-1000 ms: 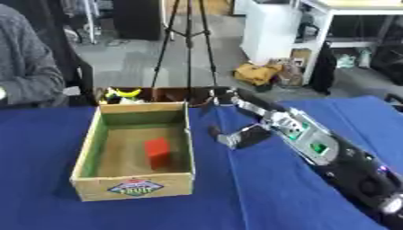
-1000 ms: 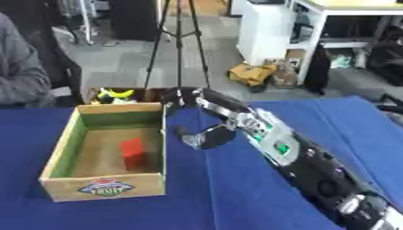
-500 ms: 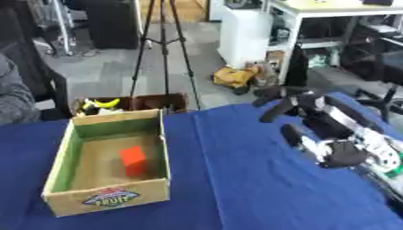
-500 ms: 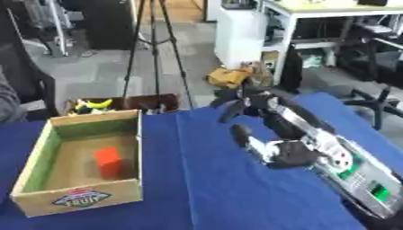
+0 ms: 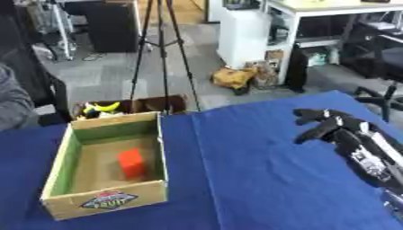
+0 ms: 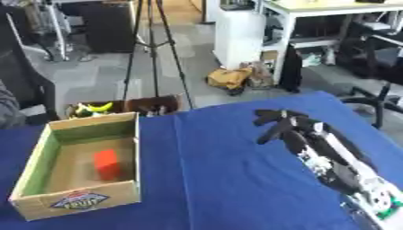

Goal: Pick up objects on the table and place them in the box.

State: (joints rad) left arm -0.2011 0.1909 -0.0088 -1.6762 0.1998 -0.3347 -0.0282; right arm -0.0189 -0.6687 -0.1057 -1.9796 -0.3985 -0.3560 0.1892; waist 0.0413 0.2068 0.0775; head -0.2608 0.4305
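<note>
- Box (image 5: 161, 148): I see an open cardboard box with a green inner lining, resting on the blue table (image 5: 252, 179) at my left.
- Red block (image 5: 132, 162): I find it upright on the box floor, near the middle.
- Right hand (image 6: 277, 123): I have it raised over the cloth, well apart from the box, fingers spread and relaxed, holding nothing.
- Left hand: I cannot see it.

One cardboard box (image 5: 106, 200) sits on the blue table (image 5: 252, 179). Inside the box lies one red block (image 5: 132, 162). One robot hand (image 5: 319, 123) shows to the right of the box. Behind the box stands one tripod (image 5: 161, 49).
</note>
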